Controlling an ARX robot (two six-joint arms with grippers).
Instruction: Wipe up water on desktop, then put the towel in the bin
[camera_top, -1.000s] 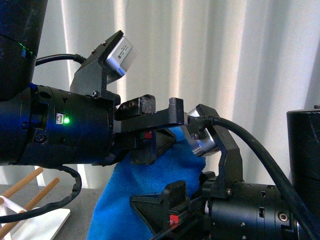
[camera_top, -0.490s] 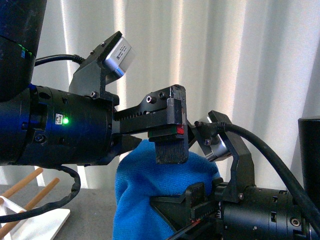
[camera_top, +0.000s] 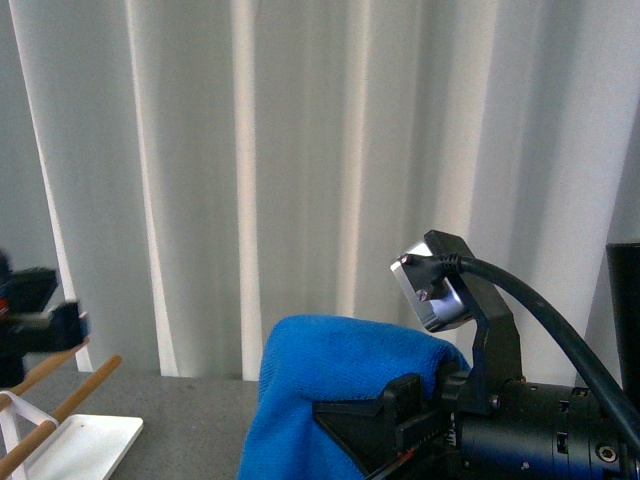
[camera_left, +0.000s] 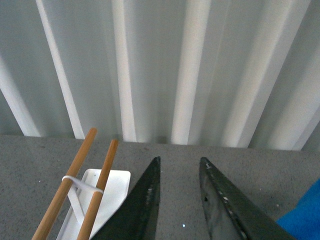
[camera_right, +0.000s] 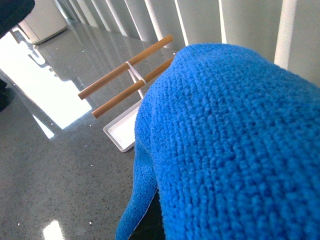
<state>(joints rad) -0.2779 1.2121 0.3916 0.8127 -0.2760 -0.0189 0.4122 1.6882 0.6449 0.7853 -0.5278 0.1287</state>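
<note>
The blue towel (camera_top: 335, 385) hangs draped over my right gripper (camera_top: 347, 415), which is shut on it above the desktop (camera_top: 195, 410). In the right wrist view the towel (camera_right: 230, 140) fills most of the picture and hides the fingers. My left gripper (camera_left: 180, 160) is open and empty over the dark speckled desktop (camera_left: 250, 170), with a corner of the towel (camera_left: 302, 220) to one side. In the front view the left gripper (camera_top: 35, 315) is a dark blur at the far left edge. The bin is out of view.
A flat white tray (camera_top: 85, 440) with two wooden rods (camera_top: 70, 385) stands on the desktop at the left; it also shows in the left wrist view (camera_left: 115, 182) and the right wrist view (camera_right: 125, 131). White curtains (camera_top: 300, 150) hang behind the desk.
My left arm, which was close in front of the camera beside the towel, has drawn away to the far left. The towel stays in my right gripper.
</note>
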